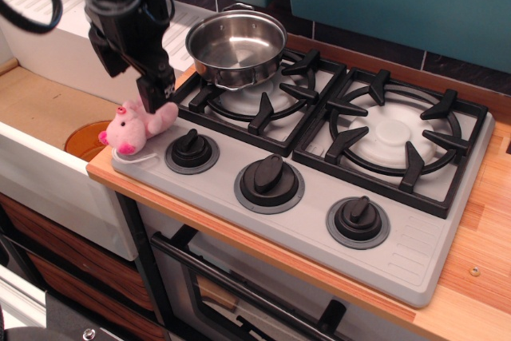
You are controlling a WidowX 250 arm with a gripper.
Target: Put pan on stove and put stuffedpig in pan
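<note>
I see a light wooden counter top [479,237] with a butcher-block grain, bare along its front edge and right end. Flat on it lies the light grey two-burner stove [399,253] with black grates and three black round knobs, filling most of the surface. A small round metal screw head [475,271] sits in the wood near the stove's right corner.

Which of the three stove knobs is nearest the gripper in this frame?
The leftmost knob, beside the stuffed pig. The gripper hangs just above the pig at that end of the stove; the middle knob and right knob lie progressively farther away.
</note>
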